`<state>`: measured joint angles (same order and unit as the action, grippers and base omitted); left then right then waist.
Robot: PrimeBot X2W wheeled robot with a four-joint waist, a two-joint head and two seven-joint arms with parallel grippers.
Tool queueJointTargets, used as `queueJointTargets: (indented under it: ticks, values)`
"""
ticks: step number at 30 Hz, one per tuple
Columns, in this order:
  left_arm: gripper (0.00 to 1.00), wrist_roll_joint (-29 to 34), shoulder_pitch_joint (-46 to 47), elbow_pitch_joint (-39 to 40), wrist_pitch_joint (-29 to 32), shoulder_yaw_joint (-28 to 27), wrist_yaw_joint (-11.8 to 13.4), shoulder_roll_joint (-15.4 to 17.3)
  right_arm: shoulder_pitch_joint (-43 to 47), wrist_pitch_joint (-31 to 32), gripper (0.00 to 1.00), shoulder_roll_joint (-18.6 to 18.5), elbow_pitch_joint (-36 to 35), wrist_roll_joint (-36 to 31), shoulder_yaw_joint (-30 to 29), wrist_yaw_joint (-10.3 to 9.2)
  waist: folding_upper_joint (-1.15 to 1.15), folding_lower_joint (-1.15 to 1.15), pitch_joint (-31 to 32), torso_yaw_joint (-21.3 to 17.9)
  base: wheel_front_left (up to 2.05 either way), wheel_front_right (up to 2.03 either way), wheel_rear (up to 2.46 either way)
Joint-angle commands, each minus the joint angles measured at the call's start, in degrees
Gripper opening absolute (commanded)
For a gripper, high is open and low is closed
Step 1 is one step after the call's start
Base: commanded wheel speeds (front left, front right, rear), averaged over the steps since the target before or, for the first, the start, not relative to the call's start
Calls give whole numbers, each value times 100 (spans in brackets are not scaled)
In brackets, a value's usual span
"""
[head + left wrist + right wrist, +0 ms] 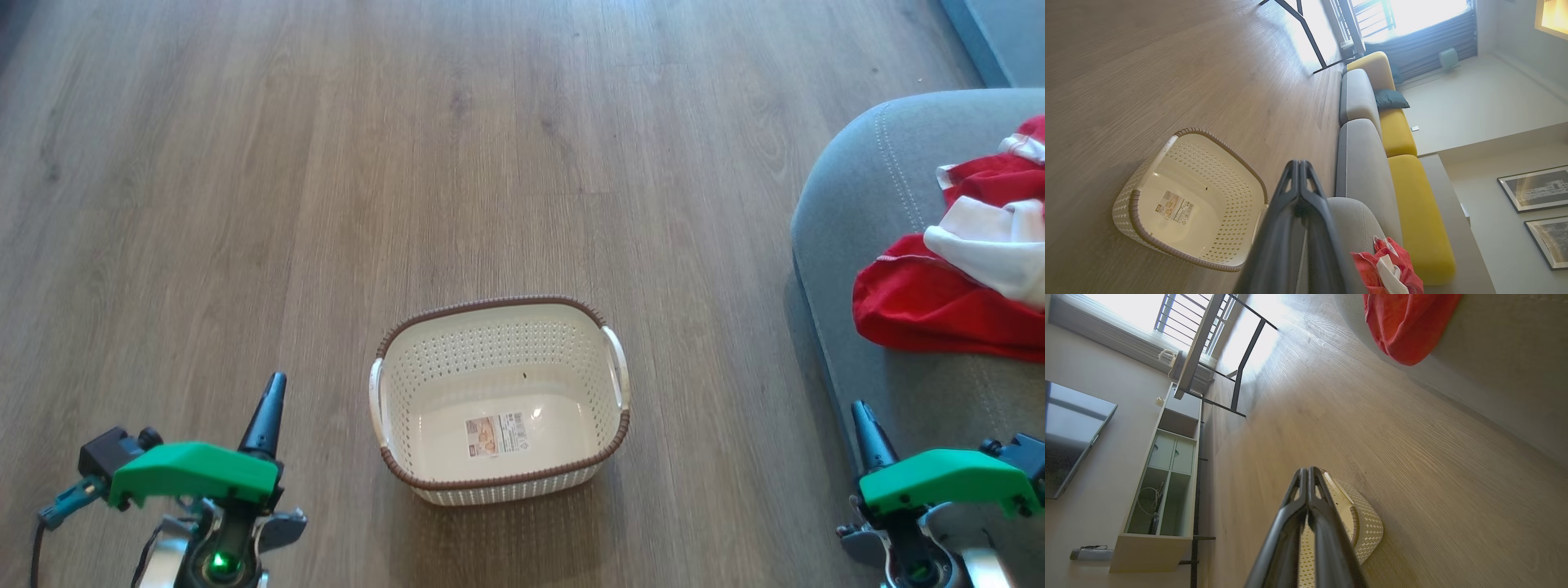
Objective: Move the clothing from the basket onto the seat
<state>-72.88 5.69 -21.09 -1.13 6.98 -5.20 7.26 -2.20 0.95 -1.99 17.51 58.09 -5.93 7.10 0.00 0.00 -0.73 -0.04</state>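
The cream basket with a brown rim stands on the wood floor, holding nothing but a label sticker; it appears too in the left wrist view and partly behind the fingers in the right wrist view. Red clothing with white trim and a white cloth lies on the grey-blue seat at the right, seen as well in the wrist views. My left gripper is shut and empty, left of the basket. Shut and empty too, my right gripper sits by the seat's front edge.
Bare wood floor spreads around the basket. A long grey and yellow sofa runs toward a window. A black-legged table, a shelf unit and a dark screen stand across the room.
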Motion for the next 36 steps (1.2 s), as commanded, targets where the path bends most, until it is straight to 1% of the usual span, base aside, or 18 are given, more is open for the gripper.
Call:
queueJointTargets:
  ticks: [1,14,15,17,18,19,36]
  values:
    - [0,-121,148,238,46,-232,-56,22,-323,31,0,-62,-222,207,38,25,0,0,2,0,0,0,0]
    - [0,-663,119,377,261,-568,-108,-115,-345,188,0,-70,-260,1166,9,29,0,0,18,1,0,0,0]
    - [0,-663,119,377,261,-568,-108,-115,-345,188,0,-70,-260,1166,9,29,0,0,18,1,0,0,0]
    - [0,-788,112,410,310,-646,-120,-147,-351,224,0,-71,-269,1389,2,30,0,0,21,1,0,0,0]
    - [0,-788,112,410,310,-646,-120,-147,-351,224,0,-71,-269,1389,2,30,0,0,21,1,0,0,0]
    - [0,-872,108,431,344,-698,-128,-168,-354,248,0,-73,-275,1537,-2,31,0,0,24,2,0,0,0]
    - [0,-1583,70,614,626,-1139,-196,-348,-384,454,0,-83,-324,2798,-41,36,0,0,45,3,0,0,0]
